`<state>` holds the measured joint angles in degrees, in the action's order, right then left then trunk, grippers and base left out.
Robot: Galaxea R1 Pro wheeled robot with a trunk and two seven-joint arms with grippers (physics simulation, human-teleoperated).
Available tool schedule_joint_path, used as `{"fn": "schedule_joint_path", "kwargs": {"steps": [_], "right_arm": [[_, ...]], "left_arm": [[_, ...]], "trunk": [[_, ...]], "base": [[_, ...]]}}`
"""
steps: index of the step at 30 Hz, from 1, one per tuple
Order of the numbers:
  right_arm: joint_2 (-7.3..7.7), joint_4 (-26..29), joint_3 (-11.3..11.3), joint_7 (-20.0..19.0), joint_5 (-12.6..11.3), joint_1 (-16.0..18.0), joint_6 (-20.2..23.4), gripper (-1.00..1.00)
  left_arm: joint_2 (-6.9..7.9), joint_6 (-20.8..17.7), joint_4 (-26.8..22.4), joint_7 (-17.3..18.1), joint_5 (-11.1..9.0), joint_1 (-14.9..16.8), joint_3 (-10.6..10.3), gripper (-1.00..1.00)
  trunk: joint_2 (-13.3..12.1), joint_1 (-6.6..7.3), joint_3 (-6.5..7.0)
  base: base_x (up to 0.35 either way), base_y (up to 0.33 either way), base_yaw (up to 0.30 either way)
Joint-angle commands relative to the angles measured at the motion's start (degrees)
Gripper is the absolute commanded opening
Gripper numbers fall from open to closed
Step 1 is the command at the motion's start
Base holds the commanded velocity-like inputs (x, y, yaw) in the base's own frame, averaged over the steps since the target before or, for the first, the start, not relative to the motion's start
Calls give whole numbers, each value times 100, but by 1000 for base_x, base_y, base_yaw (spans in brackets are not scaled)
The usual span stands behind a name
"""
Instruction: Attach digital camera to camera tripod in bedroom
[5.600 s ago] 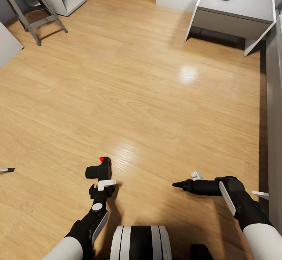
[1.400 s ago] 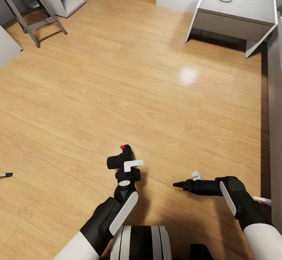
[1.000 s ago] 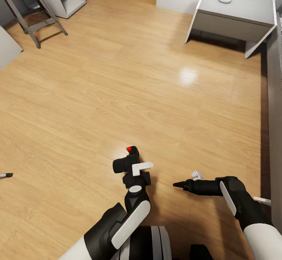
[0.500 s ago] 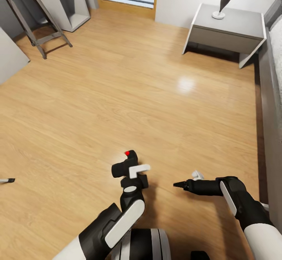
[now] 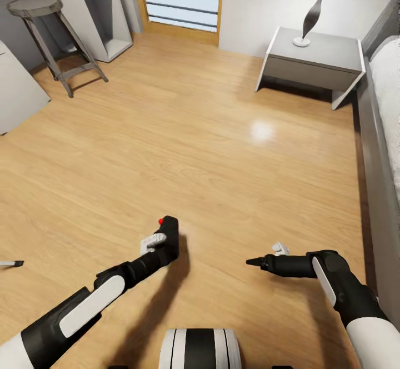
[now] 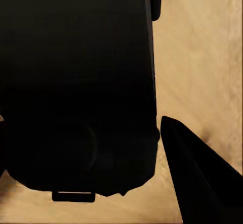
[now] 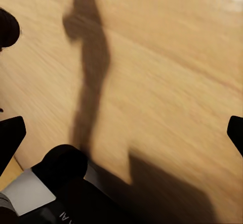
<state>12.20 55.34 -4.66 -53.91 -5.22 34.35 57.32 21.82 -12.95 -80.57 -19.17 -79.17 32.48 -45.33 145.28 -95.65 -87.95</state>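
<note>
Camera (image 5: 169,235), lower centre: likely light, rigid; gripped at body by left gripper (image 5: 161,241). Right gripper (image 5: 265,258) spread, empty.

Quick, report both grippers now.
Left gripper: shut on the digital camera.
Right gripper: open, holding nothing.

The stool (image 5: 49,35) stands at the floor's (image 5: 183,130) far left corner, the nightstand (image 5: 314,58) far right beside the bed (image 5: 383,135).
</note>
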Motion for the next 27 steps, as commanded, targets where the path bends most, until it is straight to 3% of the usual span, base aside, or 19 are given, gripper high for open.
{"fn": "schedule_joint_path", "kwargs": {"steps": [1,2,3,6,9,15,27], "right_arm": [[1,1,-2,18,-41,2,43,100],[0,2,-1,19,-41,2,43,100],[1,2,-3,19,-41,2,43,100],[1,3,-4,20,-40,2,42,100],[2,3,-2,23,-40,2,42,100],[1,2,0,23,-40,2,42,100],[-6,3,0,21,-40,2,42,100]], "left_arm": [[133,32,15,287,-195,4,-11,-100],[324,82,99,850,-410,4,-11,-100],[397,100,156,1088,-487,4,-11,-100],[563,141,408,1729,-665,4,-11,-100],[611,159,579,2020,-737,4,-11,-100],[637,169,694,2232,-801,4,-11,-100],[639,166,794,2264,-845,4,-11,-100]], "trunk": [[0,3,19],[-1,6,41],[-3,8,63],[-7,16,130],[-11,24,196],[-19,39,329],[-35,70,595]], "base": [[0,0,0],[0,0,0],[0,0,0],[0,0,0],[0,0,0],[0,0,0],[0,0,0]]}}
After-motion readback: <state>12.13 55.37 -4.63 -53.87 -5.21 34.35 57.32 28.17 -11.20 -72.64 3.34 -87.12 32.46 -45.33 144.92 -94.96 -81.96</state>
